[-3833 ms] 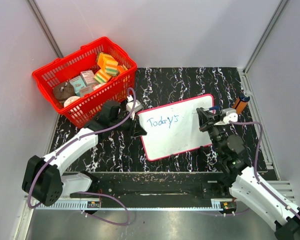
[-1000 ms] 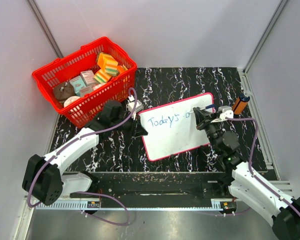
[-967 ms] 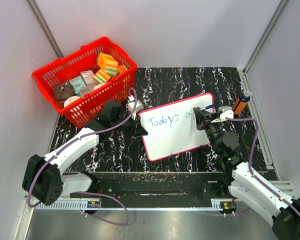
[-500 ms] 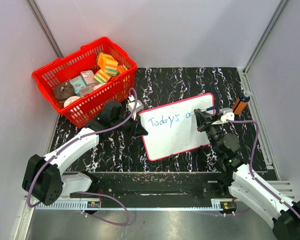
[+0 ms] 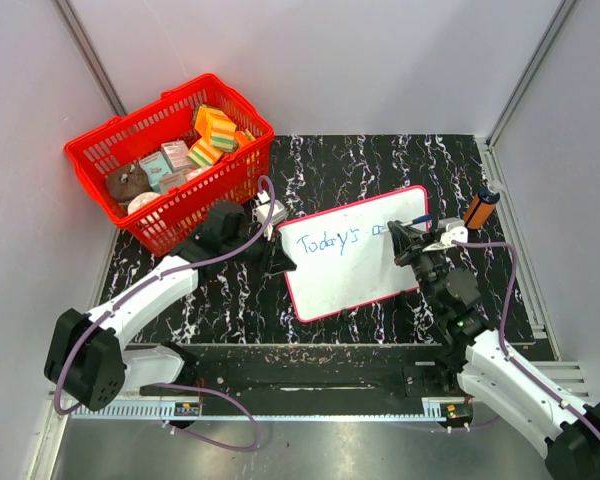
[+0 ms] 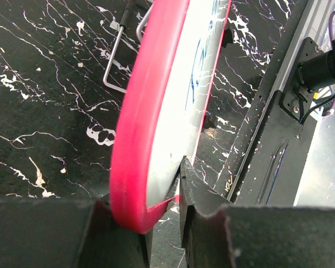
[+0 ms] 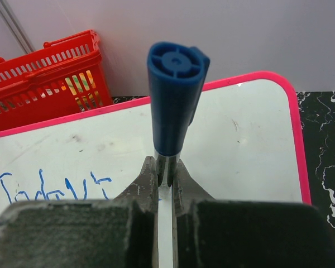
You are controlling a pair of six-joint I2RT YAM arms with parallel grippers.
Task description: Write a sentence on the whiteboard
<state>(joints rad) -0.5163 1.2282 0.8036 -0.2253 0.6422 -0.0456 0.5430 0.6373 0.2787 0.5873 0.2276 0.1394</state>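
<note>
the whiteboard (image 5: 355,268) lies slanted on the black marbled surface (image 5: 370,160) between the two arms, near the red basket (image 5: 100,150). the left fingers (image 5: 278,256) pinch its pink rim at the left edge. the right fingers (image 5: 404,240) are pressed tight on a blue marker (image 7: 175,95), held over the board's right half, just past the blue words (image 5: 325,241) reading "today's" plus one more mark. whether the tip touches, i can't tell. an orange object (image 5: 480,208) stands beside the board's right corner.
</note>
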